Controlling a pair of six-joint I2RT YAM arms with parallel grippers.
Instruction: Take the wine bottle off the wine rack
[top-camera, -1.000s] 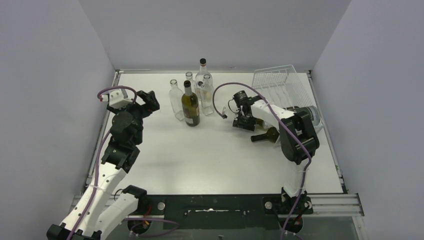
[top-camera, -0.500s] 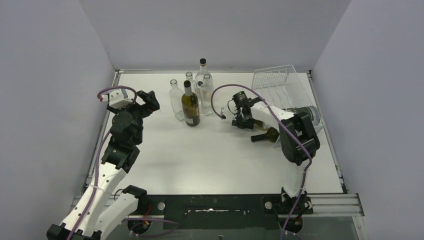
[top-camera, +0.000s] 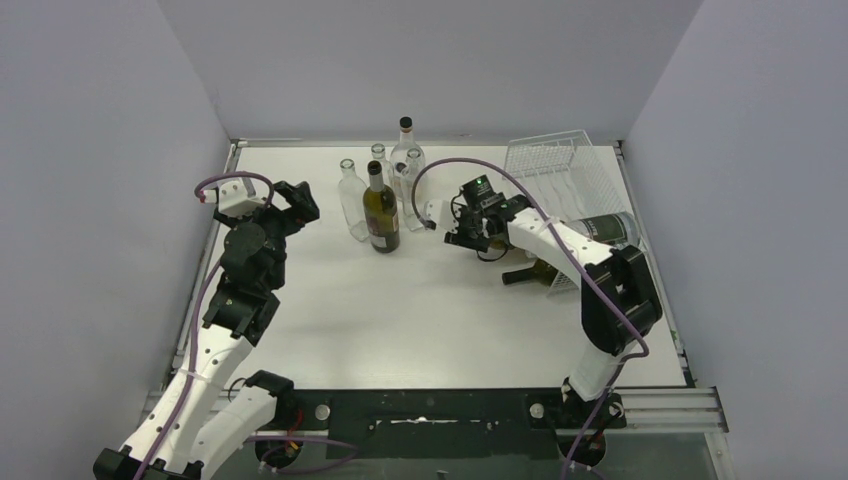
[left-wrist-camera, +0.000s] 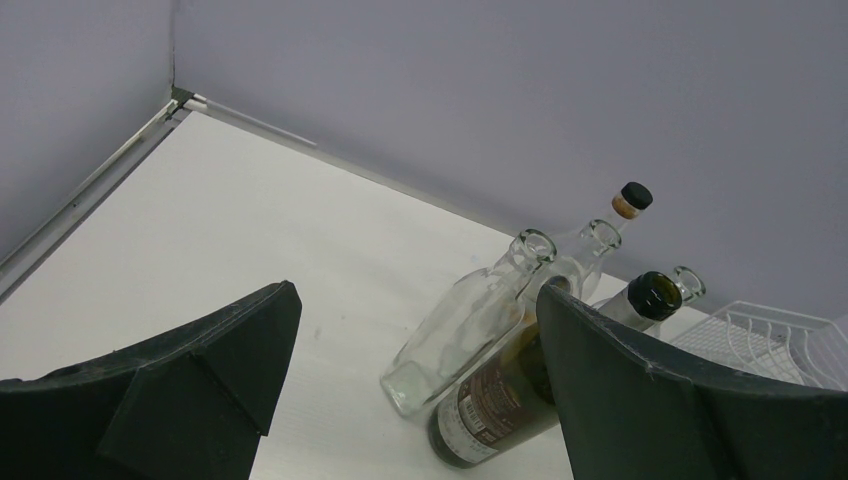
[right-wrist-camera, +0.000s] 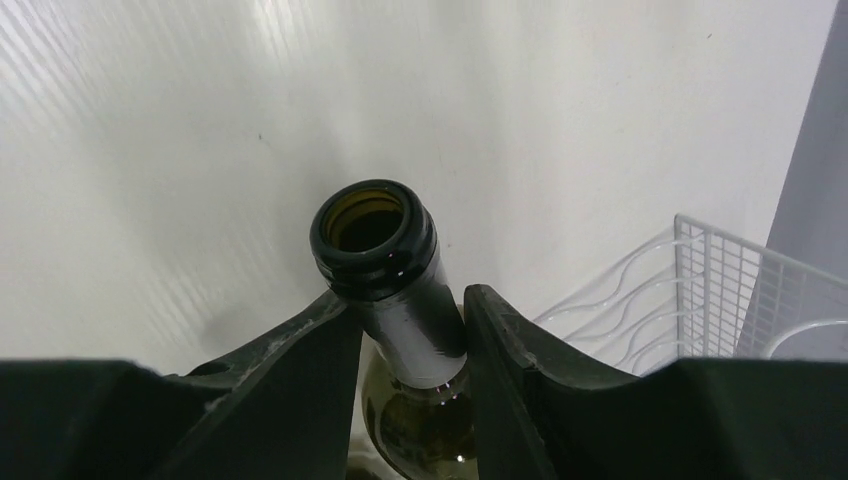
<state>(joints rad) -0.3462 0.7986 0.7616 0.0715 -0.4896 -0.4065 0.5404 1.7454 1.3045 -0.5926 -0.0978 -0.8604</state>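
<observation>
In the right wrist view my right gripper (right-wrist-camera: 410, 295) is shut on the dark neck of an olive-green wine bottle (right-wrist-camera: 385, 250), whose open mouth sticks out past the fingertips. The white wire wine rack (right-wrist-camera: 720, 280) lies behind, to the right. From above, my right gripper (top-camera: 468, 235) is left of the rack (top-camera: 560, 165). An olive bottle (top-camera: 535, 270) lies below my forearm; I cannot tell if it is the held one. A dark labelled bottle (top-camera: 612, 228) lies at the rack's near end. My left gripper (top-camera: 290, 200) is open and empty, far left.
A dark wine bottle (top-camera: 380, 210) and several clear glass bottles (top-camera: 352, 200) stand at the back centre, also in the left wrist view (left-wrist-camera: 480, 320). Grey walls close in the table's left, back and right sides.
My right gripper has moved left and slightly back, away from the rack, and its elbow has swung toward the near right. The left arm has not moved.
</observation>
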